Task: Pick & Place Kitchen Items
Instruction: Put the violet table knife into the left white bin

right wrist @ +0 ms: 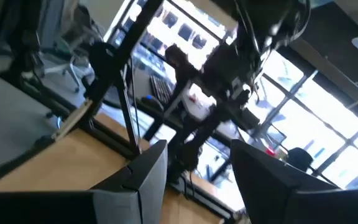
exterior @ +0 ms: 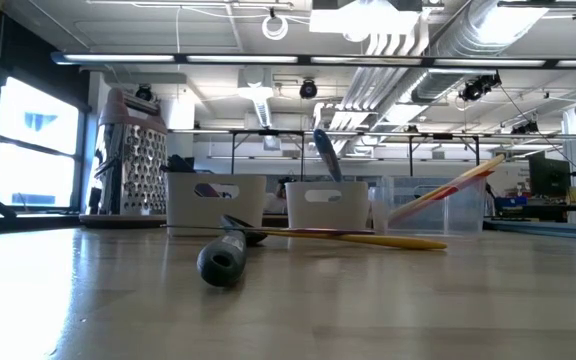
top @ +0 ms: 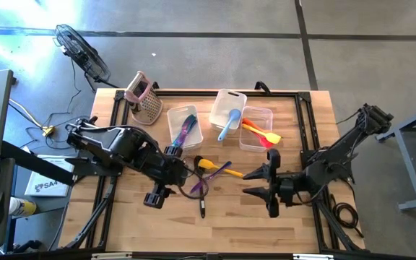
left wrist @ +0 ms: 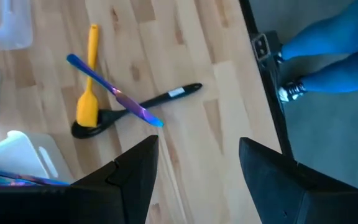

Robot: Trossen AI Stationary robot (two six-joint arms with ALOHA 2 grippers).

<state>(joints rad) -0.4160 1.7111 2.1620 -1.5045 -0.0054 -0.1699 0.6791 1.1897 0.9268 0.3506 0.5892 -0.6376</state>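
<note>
Three utensils lie crossed on the wood mid-table: a yellow spatula, a purple one across it, and a black spoon whose handle points at the near edge. My left gripper hangs open above the table just left of them, slanting down, with nothing between its fingers. My right gripper hovers open to their right, level and pointing left, also with nothing between its fingers. Further utensils lean in three tubs behind.
At the back stand three tubs: one with purple-blue utensils, one with a blue spoon, one with yellow, orange and red ones. A pink-topped grater stands far left. A black frame borders the table. Bare wood lies near the front edge.
</note>
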